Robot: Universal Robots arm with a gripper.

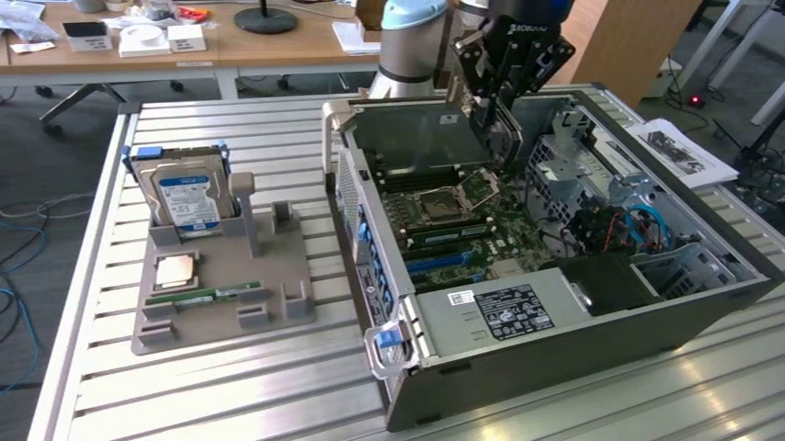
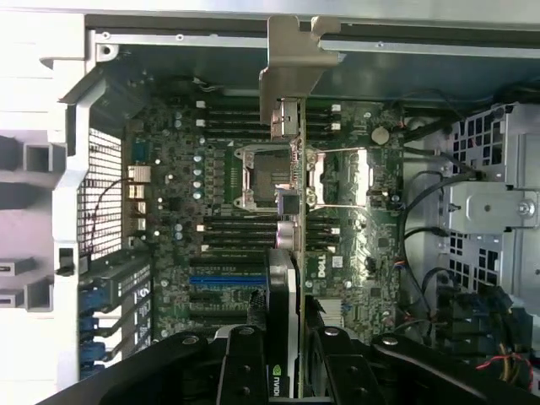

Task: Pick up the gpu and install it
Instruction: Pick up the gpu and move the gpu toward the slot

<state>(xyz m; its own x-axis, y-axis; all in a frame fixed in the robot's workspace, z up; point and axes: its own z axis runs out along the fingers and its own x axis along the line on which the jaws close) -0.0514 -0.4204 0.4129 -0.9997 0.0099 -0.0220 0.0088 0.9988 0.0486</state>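
The gpu [image 1: 499, 129] hangs on edge over the open computer case [image 1: 576, 317], above the back part of the motherboard [image 1: 472, 230]. My gripper [image 1: 503, 92] is shut on its upper end. In the wrist view the gpu [image 2: 288, 245] runs edge-on as a thin line across the processor socket [image 2: 261, 177], its silver bracket [image 2: 291, 59] toward the case wall. The black fingers [image 2: 245, 363] press on both sides of it. The blue expansion slot [image 2: 224, 278] lies beside and below the card, apart from it.
A grey holder [image 1: 227, 312] on the slatted table at the exterior view's left carries a hard drive [image 1: 184, 197], a processor chip [image 1: 176, 269] and a green memory stick [image 1: 202, 297]. Cables and drive cages [image 1: 626, 216] fill the case's right side. The arm's base [image 1: 411, 46] stands behind the case.
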